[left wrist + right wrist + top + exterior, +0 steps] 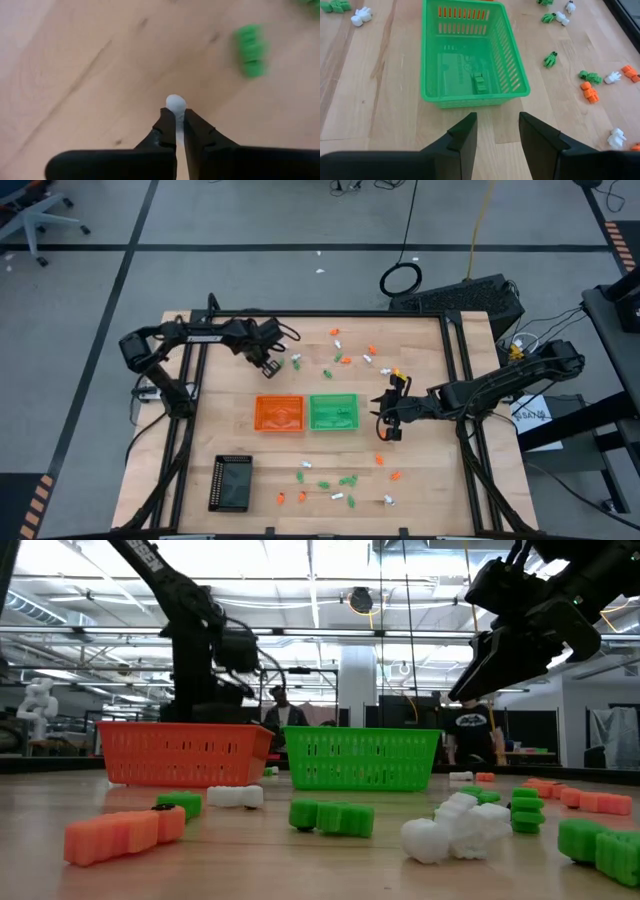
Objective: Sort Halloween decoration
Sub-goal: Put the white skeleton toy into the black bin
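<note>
- Left gripper (pixel 176 122) is pinching a white trinket (pixel 175 103) between its fingertips.
- Right gripper (pixel 497 131) is hanging open, green tray (pixel 470 95) just ahead of its fingers.

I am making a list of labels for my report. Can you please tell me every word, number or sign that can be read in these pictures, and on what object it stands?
Nothing can be read with certainty.
Green tray: a label shows through its floor, too faint to read.
White paper beside the table, near the right arm: dark marks, too small to read.
Left arm: pale lettering, too small to read.
</note>
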Controlling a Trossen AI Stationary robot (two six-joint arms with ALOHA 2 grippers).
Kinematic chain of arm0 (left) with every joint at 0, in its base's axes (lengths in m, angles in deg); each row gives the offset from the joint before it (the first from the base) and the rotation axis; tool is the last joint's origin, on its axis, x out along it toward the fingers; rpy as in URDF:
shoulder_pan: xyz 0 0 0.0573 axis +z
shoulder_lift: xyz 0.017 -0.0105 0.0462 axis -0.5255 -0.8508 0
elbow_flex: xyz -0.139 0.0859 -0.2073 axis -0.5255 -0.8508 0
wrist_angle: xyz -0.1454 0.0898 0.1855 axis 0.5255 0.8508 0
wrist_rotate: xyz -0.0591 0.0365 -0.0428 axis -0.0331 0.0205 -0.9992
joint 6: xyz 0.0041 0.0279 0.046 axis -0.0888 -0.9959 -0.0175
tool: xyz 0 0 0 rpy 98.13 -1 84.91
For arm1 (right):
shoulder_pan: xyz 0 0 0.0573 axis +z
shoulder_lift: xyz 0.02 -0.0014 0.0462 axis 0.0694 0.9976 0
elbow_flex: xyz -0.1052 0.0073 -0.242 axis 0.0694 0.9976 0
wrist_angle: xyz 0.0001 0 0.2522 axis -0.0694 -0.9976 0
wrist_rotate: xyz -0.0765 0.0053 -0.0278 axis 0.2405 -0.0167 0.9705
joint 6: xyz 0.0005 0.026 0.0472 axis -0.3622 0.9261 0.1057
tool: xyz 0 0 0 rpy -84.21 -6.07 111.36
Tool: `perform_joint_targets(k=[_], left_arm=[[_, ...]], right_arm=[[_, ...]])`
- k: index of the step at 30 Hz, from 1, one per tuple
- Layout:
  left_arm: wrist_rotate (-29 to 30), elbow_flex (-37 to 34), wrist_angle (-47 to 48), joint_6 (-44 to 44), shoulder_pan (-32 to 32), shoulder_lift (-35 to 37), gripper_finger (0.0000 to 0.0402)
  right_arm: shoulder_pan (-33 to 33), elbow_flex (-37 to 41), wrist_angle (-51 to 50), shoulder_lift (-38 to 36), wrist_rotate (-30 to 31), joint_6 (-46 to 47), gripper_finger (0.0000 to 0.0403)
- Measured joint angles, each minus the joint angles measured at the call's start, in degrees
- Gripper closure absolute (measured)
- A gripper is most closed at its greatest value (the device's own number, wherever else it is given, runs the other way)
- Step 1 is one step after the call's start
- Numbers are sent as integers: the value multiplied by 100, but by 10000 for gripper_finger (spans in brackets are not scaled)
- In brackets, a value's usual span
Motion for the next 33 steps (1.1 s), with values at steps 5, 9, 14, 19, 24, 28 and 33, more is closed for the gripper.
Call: perform_joint_targets(k=[5, 9, 14, 19, 24, 28, 33], left_arm=[[-69, 4, 299, -30, -43, 844, 399], [-123, 8, 730, -22, -233, 1594, 400], [-180, 15, 1233, 5, -646, 2415, 399], [-187, 17, 1605, 263, -1145, 2979, 398], [88, 20, 1702, 457, -1518, 3147, 399], [625, 20, 1569, -48, -1613, 2915, 400], [379, 22, 839, -1172, -1613, 2465, 401]], right_arm=[[0, 0, 0, 0, 2, 4, 271], [0, 0, 0, 0, 4, 21, 271], [0, 0, 0, 0, 4, 21, 271], [0, 0, 63, 0, 7, 21, 271], [0, 0, 223, 0, 7, -10, 271], [0, 0, 274, 0, 7, -20, 271], [0, 0, 261, 0, 5, -8, 271]])
